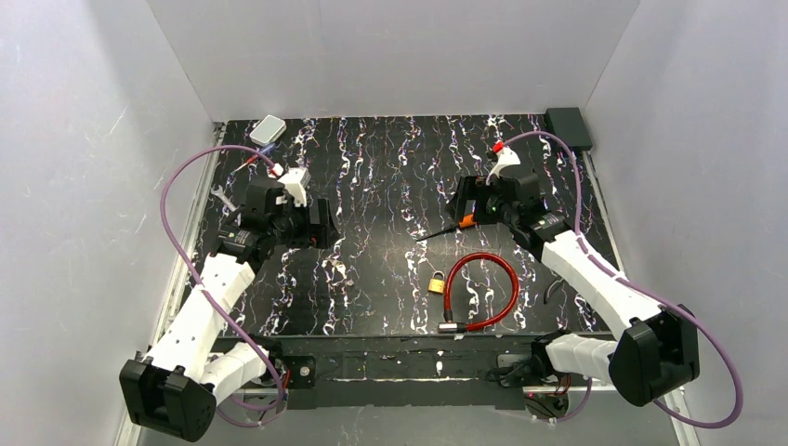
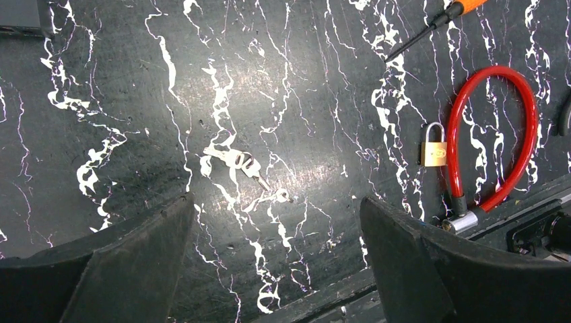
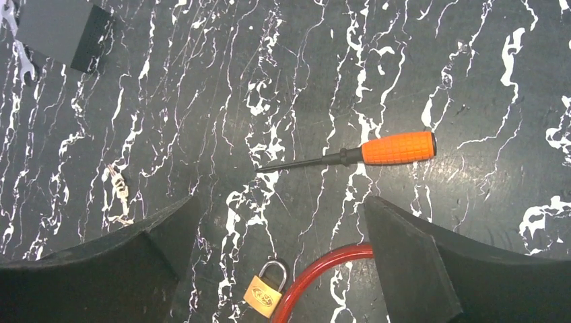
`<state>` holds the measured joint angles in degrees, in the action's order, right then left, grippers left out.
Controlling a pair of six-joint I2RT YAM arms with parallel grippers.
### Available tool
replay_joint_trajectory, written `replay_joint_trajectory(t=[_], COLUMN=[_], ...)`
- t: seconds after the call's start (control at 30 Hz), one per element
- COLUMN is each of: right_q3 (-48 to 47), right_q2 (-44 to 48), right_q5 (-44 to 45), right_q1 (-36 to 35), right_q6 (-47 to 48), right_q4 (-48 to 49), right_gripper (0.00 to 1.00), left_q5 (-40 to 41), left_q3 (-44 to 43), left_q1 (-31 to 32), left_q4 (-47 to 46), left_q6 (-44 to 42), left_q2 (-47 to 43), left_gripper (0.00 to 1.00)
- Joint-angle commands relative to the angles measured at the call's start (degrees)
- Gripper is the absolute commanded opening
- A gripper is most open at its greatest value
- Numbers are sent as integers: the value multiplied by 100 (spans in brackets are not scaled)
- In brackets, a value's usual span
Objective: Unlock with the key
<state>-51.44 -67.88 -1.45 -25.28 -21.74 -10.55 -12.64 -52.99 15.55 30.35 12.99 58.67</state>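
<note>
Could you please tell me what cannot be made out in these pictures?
Keys: too small to pick out in the top view among white veins.
Padlock: keyhole shows in no view.
Red cable lock: cut off by the right wrist view's bottom edge.
Screwdriver: handle cut off by the left wrist view's top edge.

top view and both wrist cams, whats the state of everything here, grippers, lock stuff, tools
left gripper: open, empty, above the keys
right gripper: open, empty
keys: lying loose, not held
red cable lock: looped, ends meeting at its silver barrel
padlock: shackle shut, lying flat beside the red cable lock
screwdriver: lying flat, not held
</note>
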Motion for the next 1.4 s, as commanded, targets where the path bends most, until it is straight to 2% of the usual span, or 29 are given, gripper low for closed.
replay_joint_trajectory(t=[0.0, 0.23, 0.37, 0.47, 0.53, 0.8, 0.9, 1.13, 1.37], right_q3=[-357, -380, -420, -577, -730, -1051, -1314, -1920, -2401], right_q2=[-67, -70, -173, -356, -491, -1235, -1745, -2864, -3692], right_q5=[354, 182, -398, -848, -923, -609, -332, 381, 667], right_q1=[-87, -255, -459, -738, -1050, -2495, -2942, -3642, -3905], right_q6=[-88, -66, 252, 638, 896, 1398, 1420, 952, 482], right_q4=[-284, -559, -529, -562, -673, -336, -286, -101, 17], right_gripper=[100, 100, 100, 100, 100, 100, 94, 86, 74], left_q5=[72, 184, 311, 722, 1346, 2948, 3341, 3567, 3509], left_q3=[-193, -190, -206, -220, -208, -71, -63, 6, -16], left_q1=[78, 117, 115, 115, 119, 121, 115, 113, 113], left_q4=[94, 120, 133, 161, 192, 336, 365, 347, 375], left_q6=[-95, -96, -78, -60, -39, 154, 232, 272, 269], left_q2=[-40, -99, -154, -321, -524, -1490, -1716, -2052, -2062], left_gripper=[91, 90, 88, 86, 85, 85, 85, 86, 86])
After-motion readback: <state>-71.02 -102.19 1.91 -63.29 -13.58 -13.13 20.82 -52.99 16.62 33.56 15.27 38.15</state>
